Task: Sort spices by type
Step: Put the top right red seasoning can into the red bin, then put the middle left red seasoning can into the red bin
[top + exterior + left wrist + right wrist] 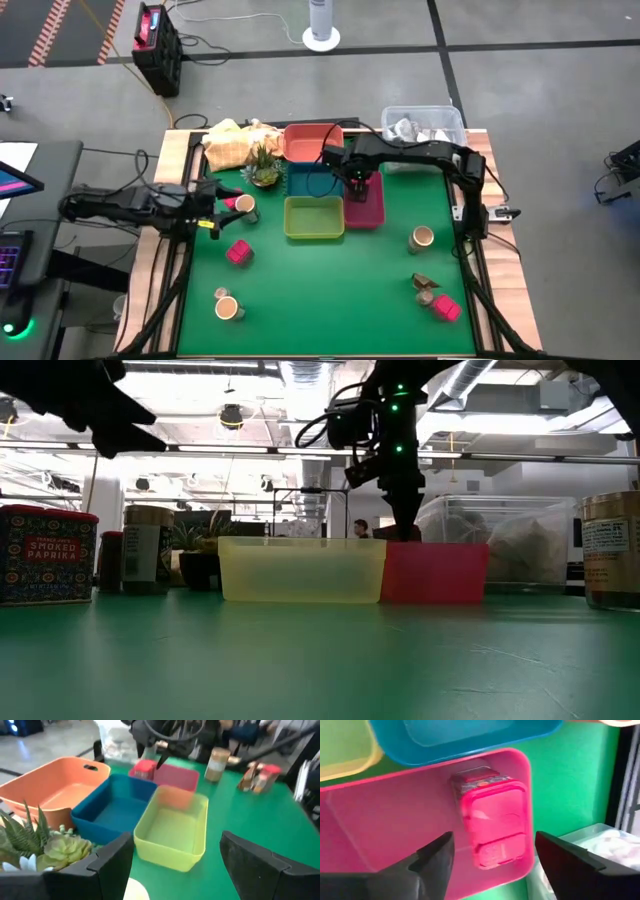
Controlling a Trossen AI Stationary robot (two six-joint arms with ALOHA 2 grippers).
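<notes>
A magenta spice tin (492, 820) stands upright in the pink tray (395, 825), at its far end. My right gripper (494, 840) hangs open over it, pointing down, one finger on either side of the tin and clear of it; it also shows above the tray in the high view (360, 183). My left gripper (225, 207) is open at the table's left side, beside a magenta tin (242, 202) and a tan jar (247, 213). Other spices stand on the green mat: a magenta tin (239, 252), jars (228, 307) (421, 238), brown lumps (425, 285) and another magenta tin (446, 307).
An orange tray (310, 140), a blue tray (315, 180) and a yellow tray (313, 217) sit next to the pink one. A small plant (264, 168) and a crumpled yellow cloth (235, 140) lie far left, and a clear plastic box (422, 125) far right.
</notes>
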